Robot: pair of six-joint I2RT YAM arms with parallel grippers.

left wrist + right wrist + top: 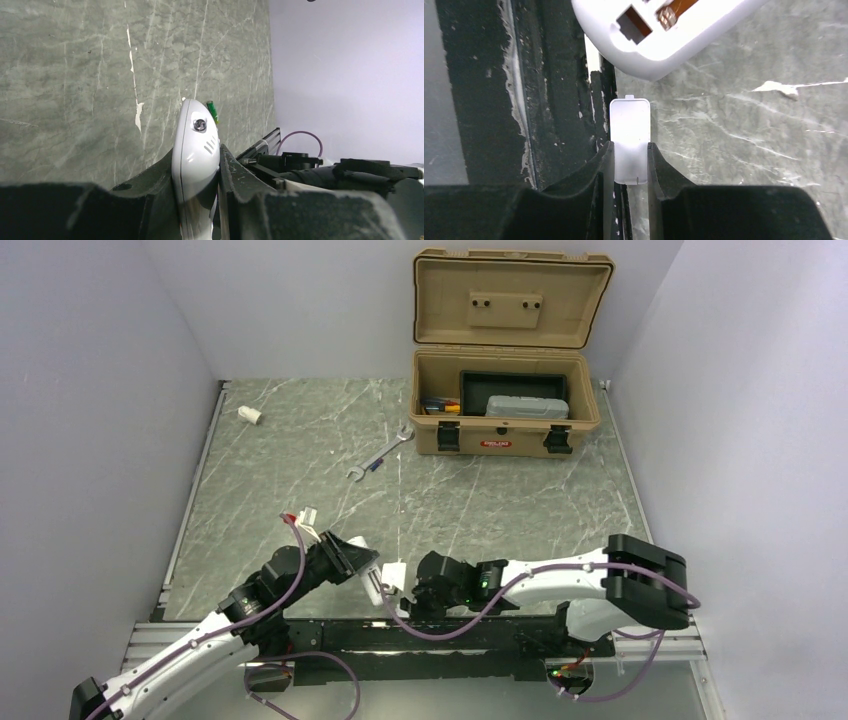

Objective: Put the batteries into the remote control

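Markings: the only label in view is a red strip (497, 443) on the front of the tan toolbox (520, 430), and its lettering is too small to read. I find no legible writing on the remote control (196, 135) or on the cover.

My left claw (196, 152) is clamped tight on the remote control. It grips the handset edge-on by its long sides, with the rounded end sticking out past my grip. One green battery (212, 111) shows just behind that end; I cannot tell whether it touches the handset. My right claw (630, 145) is closed narrowly on a small white battery cover (629, 125), tab end outward. Just beyond the cover is the back of the remote, its compartment (634, 22) open and a metal contact (667, 17) visible inside.

Edges: both claws are at the near edge of the marble table (300, 440). The cover is held over the line where stone meets the black mounting rail (549, 100). Open stone lies ahead. A silver wrench (380, 455), a stubby white cylinder (249, 415) and the toolbox sit well apart at the far side.
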